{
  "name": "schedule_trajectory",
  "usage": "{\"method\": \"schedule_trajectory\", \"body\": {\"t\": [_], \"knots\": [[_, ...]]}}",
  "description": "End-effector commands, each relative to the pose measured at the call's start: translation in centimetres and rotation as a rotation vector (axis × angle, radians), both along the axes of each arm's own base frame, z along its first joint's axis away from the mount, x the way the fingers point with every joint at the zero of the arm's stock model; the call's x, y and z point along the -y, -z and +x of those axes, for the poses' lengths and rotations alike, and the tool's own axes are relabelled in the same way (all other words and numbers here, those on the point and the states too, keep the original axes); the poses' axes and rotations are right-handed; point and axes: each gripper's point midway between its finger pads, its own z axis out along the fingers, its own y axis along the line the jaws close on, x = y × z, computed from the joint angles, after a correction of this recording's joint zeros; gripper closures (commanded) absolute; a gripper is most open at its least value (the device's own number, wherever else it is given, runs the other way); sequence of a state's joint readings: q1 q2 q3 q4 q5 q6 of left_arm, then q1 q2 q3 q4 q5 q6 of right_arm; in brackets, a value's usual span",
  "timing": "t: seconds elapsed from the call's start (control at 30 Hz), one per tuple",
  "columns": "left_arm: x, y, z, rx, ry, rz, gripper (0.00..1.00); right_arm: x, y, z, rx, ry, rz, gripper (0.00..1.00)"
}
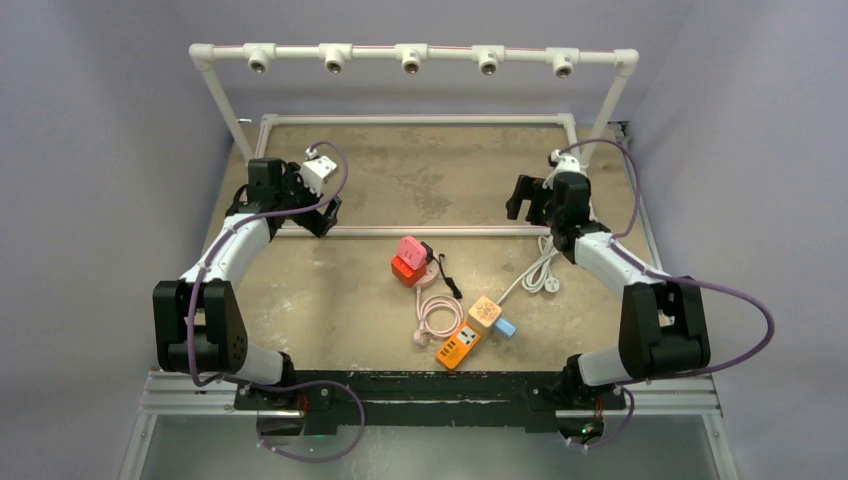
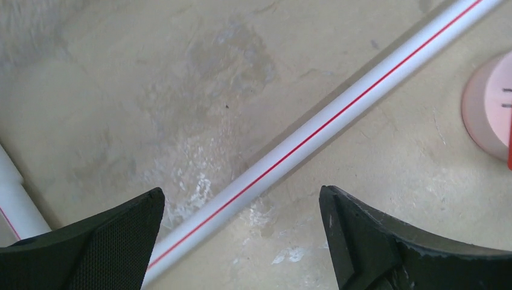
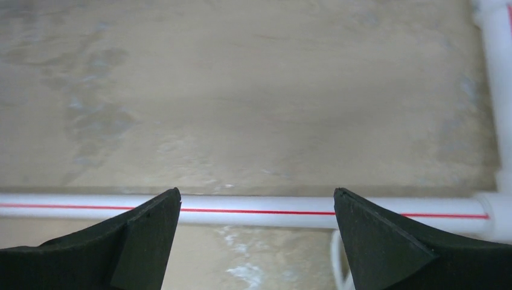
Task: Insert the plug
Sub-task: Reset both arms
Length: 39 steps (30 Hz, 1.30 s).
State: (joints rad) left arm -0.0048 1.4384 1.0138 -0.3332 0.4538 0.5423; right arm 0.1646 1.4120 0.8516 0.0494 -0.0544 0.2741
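An orange power strip [image 1: 458, 348] lies near the front middle of the table. An orange-and-white cube adapter [image 1: 485, 312] and a small blue piece [image 1: 506, 327] sit at its far end. A white plug [image 1: 551, 285] with a white cable [image 1: 530, 272] lies to the right. A pink-and-red adapter [image 1: 408, 260] lies behind, with a black lead [image 1: 445, 275] and a coiled pink cable [image 1: 435, 315]. My left gripper [image 1: 325, 215] [image 2: 241, 193] is open and empty over the white rail. My right gripper [image 1: 520, 200] [image 3: 258, 193] is open and empty over the same rail, not far from the plug.
A white pipe rail with a red line [image 1: 430, 231] crosses the table's middle; it also shows in the left wrist view [image 2: 314, 130] and the right wrist view [image 3: 259, 208]. A white pipe frame with several sockets [image 1: 410, 55] stands at the back. A pink object's edge [image 2: 489, 109] shows at right.
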Motion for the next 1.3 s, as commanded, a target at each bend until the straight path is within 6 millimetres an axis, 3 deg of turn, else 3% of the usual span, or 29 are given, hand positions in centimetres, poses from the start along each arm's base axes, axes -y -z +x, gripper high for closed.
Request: {"method": "schedule_trajectory", "body": {"t": [0.0, 0.1, 0.37, 0.47, 0.67, 0.7, 0.77, 0.8, 0.9, 1.03, 1.1, 1.27], "knots": [[-1.7, 0.0, 1.8, 0.052, -0.263, -0.118, 0.01, 5.7, 0.3, 2.7, 0.210, 0.270, -0.075, 0.01], [-3.1, -0.1, 2.7, 0.144, -0.337, -0.180, 0.01, 7.9, -1.0, 3.5, 0.283, 0.326, -0.108, 0.01], [-6.4, 5.5, 3.4, 0.137, -0.473, -0.317, 0.01, 11.2, 0.3, 1.2, 0.362, 0.376, -0.209, 0.01], [-6.9, 6.7, 4.0, 0.140, -0.489, -0.359, 0.01, 12.4, 0.6, 0.3, 0.400, 0.426, -0.194, 0.01], [-6.3, 4.9, 4.3, 0.277, -0.493, -0.478, 0.01, 12.6, -0.1, 0.7, 0.486, 0.449, -0.146, 0.01], [-5.9, 5.6, 3.5, 0.272, -0.481, -0.482, 0.01, 12.6, 0.7, 0.4, 0.471, 0.447, -0.147, 0.01], [-5.7, 5.9, 2.4, 0.317, -0.478, -0.475, 0.01, 12.3, 0.1, -0.3, 0.550, 0.409, -0.170, 0.01], [-5.3, 5.3, 1.7, 0.371, -0.458, -0.496, 0.01, 11.9, 0.6, -0.8, 0.547, 0.389, -0.163, 0.01], [-4.2, 4.9, 0.2, 0.427, -0.413, -0.439, 0.01, 11.5, -0.7, -2.6, 0.666, 0.374, -0.178, 0.01], [-3.7, 5.3, -0.2, 0.506, -0.451, -0.402, 0.01, 11.4, 0.8, -0.4, 0.567, 0.373, -0.172, 0.01], [-3.9, 6.4, 0.3, 0.452, -0.484, -0.307, 0.01, 11.2, 0.8, -0.5, 0.566, 0.367, -0.159, 0.01], [-3.4, 5.8, 0.1, 0.489, -0.469, -0.334, 0.01, 11.4, 0.7, -0.8, 0.572, 0.376, -0.158, 0.01]]}}
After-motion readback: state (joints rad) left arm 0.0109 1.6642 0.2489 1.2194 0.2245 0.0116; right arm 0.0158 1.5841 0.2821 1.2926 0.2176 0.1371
